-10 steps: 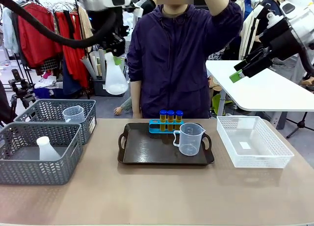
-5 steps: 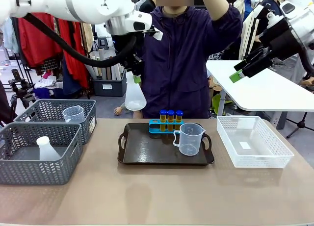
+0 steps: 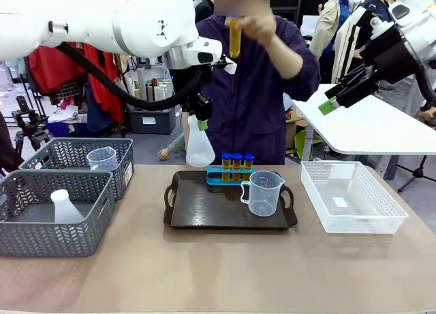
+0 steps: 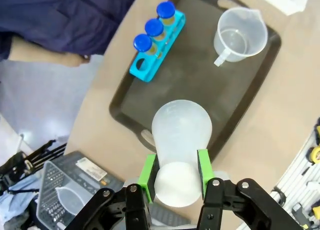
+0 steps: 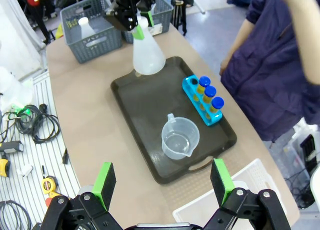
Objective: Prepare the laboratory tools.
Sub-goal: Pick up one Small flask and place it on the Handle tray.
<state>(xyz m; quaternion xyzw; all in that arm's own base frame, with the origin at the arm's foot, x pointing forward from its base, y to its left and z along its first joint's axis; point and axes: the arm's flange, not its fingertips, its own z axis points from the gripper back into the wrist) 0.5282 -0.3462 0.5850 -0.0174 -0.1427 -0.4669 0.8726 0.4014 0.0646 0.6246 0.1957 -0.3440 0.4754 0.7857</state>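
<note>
My left gripper (image 3: 200,120) is shut on the neck of a translucent white conical flask (image 3: 199,149), which hangs above the left end of the dark tray (image 3: 204,208). In the left wrist view the green pads (image 4: 148,168) clamp the flask (image 4: 181,135) over the tray's edge (image 4: 200,80). Three amber tubes with blue caps (image 3: 236,163) stand in a blue rack at the tray's back. A clear handled beaker (image 3: 262,193) sits on the tray's right part. The person holds another amber tube (image 3: 234,38) up at chest height. My right gripper (image 3: 335,98) hangs open, high at the right, with nothing in it (image 5: 162,176).
Two grey baskets stand at the left: the near one (image 3: 41,242) holds a second white flask (image 3: 66,208), the far one (image 3: 68,150) a small beaker (image 3: 102,157). A white mesh basket (image 3: 351,195) sits to the right of the tray. Bare table lies in front.
My left arm has carried the flask rightward and down, from high up between the baskets and the tray to just over the tray's left end. The person's raised hand has come down with an amber tube.
</note>
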